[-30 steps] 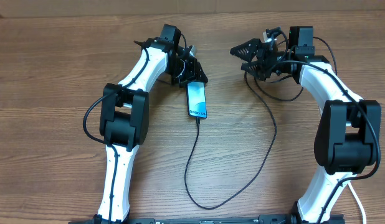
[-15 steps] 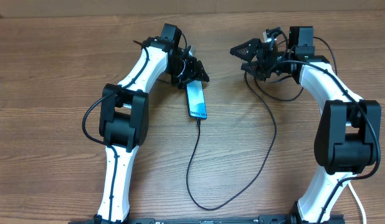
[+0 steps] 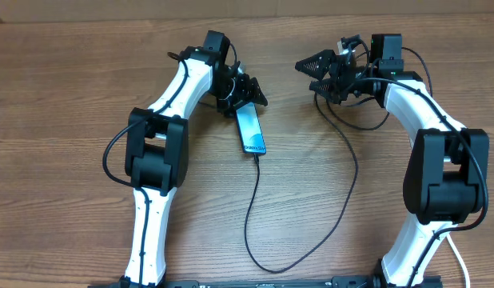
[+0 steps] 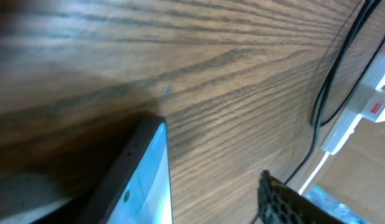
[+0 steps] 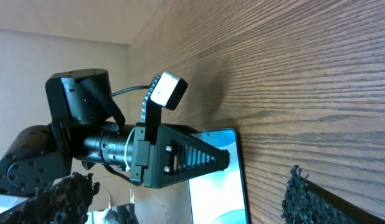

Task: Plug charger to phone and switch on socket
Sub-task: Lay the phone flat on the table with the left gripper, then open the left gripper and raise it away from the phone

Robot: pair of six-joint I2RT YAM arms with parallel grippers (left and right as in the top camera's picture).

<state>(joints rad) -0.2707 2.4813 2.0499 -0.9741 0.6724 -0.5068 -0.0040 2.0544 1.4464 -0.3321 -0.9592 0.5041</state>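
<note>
Wood-grain surface carries the phone, now slanted: its far end has swung left since a second ago. The left pincer is spread wide astride that end. The cable loops from the phone's near end towards the right pincer, also wide and empty; its plug is hidden, and the socket appears only cut off at the left wrist view's edge.

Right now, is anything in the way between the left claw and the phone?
Nothing visible is. The left gripper sits right at the far end of the phone, and the charger cable meets only its near end.
</note>
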